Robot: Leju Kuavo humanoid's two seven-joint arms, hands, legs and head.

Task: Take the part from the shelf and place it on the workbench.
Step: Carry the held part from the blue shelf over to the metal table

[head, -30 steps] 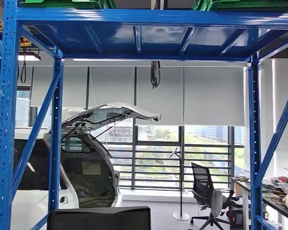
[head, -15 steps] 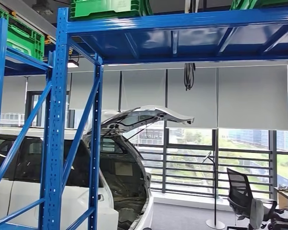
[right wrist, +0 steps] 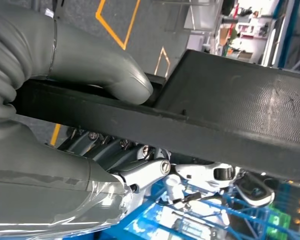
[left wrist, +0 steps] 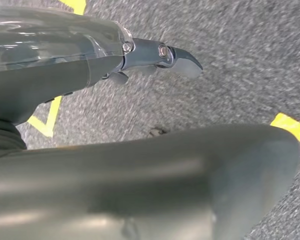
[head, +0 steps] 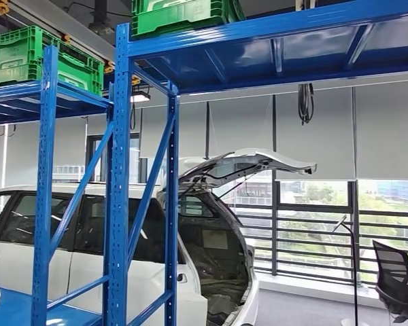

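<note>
The right robot hand [right wrist: 103,125] is gripping a flat black textured plastic part [right wrist: 216,110], thumb over its top edge, which may be slipping loose if jolted; the left robot hand [left wrist: 148,145] is hanging with nothing in it.

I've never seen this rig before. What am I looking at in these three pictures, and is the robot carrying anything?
It is a two-legged humanoid robot with two arms ending in hands. The head view looks forward from high on its body at a blue shelf rack bearing green crates, with a white car, tailgate raised, behind it. The other two pictures come from cameras at the wrists. In the left wrist view, the left hand hangs over grey carpet with yellow floor tape and grips nothing. In the right wrist view, the right hand holds a flat black part, thumb on one face and fingers against the other.
</note>
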